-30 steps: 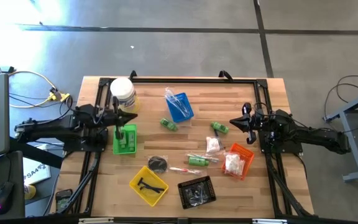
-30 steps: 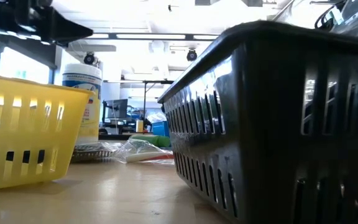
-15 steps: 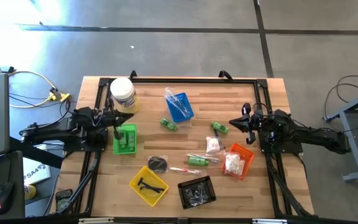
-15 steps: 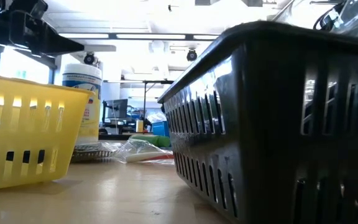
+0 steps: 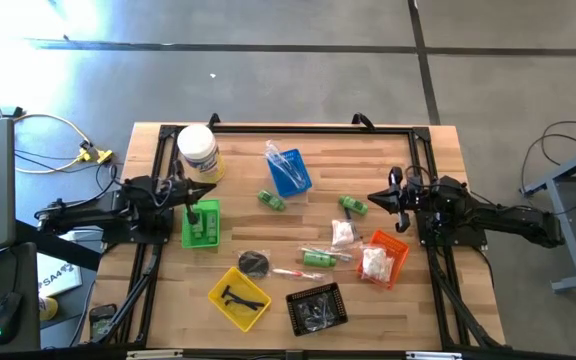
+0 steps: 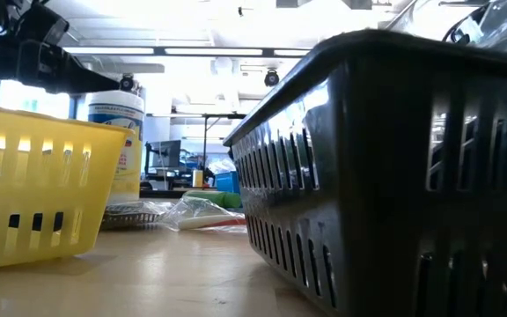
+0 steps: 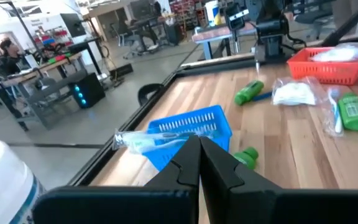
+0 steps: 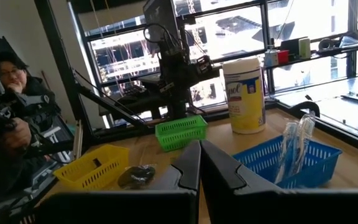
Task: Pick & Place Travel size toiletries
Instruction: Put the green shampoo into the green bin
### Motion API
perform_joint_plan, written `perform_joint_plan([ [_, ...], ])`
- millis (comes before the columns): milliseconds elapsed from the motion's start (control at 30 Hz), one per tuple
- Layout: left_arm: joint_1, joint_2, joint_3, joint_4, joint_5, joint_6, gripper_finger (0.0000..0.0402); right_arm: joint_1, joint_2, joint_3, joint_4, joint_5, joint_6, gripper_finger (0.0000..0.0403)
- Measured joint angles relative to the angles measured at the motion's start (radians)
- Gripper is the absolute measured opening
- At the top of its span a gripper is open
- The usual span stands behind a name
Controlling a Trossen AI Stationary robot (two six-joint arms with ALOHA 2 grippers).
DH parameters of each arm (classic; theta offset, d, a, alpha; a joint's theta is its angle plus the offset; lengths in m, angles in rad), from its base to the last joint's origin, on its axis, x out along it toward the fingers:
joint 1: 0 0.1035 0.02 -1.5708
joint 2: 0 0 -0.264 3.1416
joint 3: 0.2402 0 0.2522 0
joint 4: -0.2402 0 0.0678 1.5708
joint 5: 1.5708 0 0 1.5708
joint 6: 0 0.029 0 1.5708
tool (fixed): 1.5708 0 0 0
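Toothbrushes fill the blue tray at twelve o'clock; sachets fill the orange tray at four. Both the left gripper and the right gripper are closed, empty.

green bottles lying loose mid-counter | wrapped toothbrushes in blue tray | white sachets in orange tray

Wrapped toothbrushes are stood in a tray at the table's far middle; sachets (heaped) are held in the right-hand tray.
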Motion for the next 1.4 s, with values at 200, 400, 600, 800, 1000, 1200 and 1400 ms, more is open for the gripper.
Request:
perform_joint_plan([
  [200,0.0,0.0,0.0,-0.001,-0.002,0.0,0.0,0.0,0.015,0.0,-0.002,-0.006,0.068,0.0002],
  [400,0.0,0.0,0.0,0.001,0.002,0.003,0.0,0.0,0.031,0.0,0.001,-0.001,0.074,0.0002],
  [600,0.0,0.0,0.001,0.009,0.002,0.046,0.0,0.0,0.036,0.0,0.009,-0.003,0.097,0.0002],
  [800,0.0,0.0,0.001,0.011,0.002,0.049,0.0,0.0,0.036,0.0,0.016,0.0,0.095,0.0002],
  [1000,0.0,0.0,0.001,0.143,0.003,0.123,0.0,0.0,0.045,0.0,0.016,0.001,0.08,0.0002],
  [1200,0.0,0.0,0.002,0.162,0.002,0.123,0.0,0.0,0.048,0.0,0.016,0.037,0.061,0.0002],
  [1400,0.0,0.0,0.002,0.128,0.003,0.097,0.0,0.0,0.048,0.0,0.016,0.026,0.06,0.0002],
])
